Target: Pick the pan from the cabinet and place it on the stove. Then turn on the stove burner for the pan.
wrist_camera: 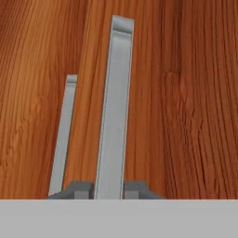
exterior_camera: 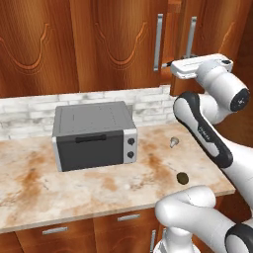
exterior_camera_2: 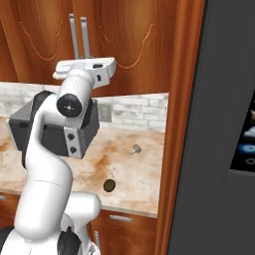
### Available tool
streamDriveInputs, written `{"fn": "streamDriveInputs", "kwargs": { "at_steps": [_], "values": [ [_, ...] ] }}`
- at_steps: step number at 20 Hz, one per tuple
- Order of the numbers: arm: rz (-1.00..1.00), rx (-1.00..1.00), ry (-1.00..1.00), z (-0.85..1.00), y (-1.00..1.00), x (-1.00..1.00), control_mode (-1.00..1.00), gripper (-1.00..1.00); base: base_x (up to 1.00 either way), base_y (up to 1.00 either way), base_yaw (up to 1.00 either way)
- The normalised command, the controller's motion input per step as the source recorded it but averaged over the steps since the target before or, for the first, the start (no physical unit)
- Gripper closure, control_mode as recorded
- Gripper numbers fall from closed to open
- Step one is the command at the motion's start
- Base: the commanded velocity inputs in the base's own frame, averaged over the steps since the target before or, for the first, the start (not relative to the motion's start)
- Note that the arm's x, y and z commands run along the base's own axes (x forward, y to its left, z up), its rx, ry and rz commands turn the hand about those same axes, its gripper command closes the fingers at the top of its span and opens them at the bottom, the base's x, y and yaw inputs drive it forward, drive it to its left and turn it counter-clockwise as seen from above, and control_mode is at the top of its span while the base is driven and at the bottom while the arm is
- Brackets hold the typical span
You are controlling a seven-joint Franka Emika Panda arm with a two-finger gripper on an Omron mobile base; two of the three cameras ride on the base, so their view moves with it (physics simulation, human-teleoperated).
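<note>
The cabinet (exterior_camera: 113, 44) fills the wall above the counter, its reddish-brown carved doors (exterior_camera_2: 134, 40) nearly closed. My gripper (wrist_camera: 109, 188) is shut on one of its long silver bar handles (wrist_camera: 114, 107), a fingertip on each side of the bar's lower end. A second handle (wrist_camera: 62, 135) runs alongside it on the neighbouring door. From the base views the white hand (exterior_camera: 190, 66) reaches up to the handles (exterior_camera: 158, 42), with the gripper (exterior_camera_2: 57, 74) at their lower ends. The pan is hidden behind the doors. The stove is out of view.
A grey toaster oven (exterior_camera: 94, 136) stands on the marble counter (exterior_camera: 74, 188). A small pale item (exterior_camera: 174, 142) and a dark round item (exterior_camera: 182, 178) lie near the counter's right end. A tall dark unit (exterior_camera_2: 219, 124) rises right of the counter. Drawers (exterior_camera: 54, 230) sit below.
</note>
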Motion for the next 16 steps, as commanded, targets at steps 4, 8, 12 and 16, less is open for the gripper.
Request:
{"fn": "streamDriveInputs", "kwargs": {
  "at_steps": [4,8,12,16],
  "values": [
    [0.0,0.0,0.0,0.0,-0.56,-0.36,-1.0,1.0,0.0,0.0,0.0],
    [0.0,0.0,0.0,0.0,-0.56,-0.33,-1.0,1.0,0.0,0.0,0.0],
    [0.0,0.0,0.0,-0.01,-0.15,-0.12,-1.0,-1.0,0.0,0.0,0.0],
    [-0.02,-0.03,-0.01,0.0,0.04,-0.14,-1.0,-1.0,0.0,0.0,0.0]
  ]
}}
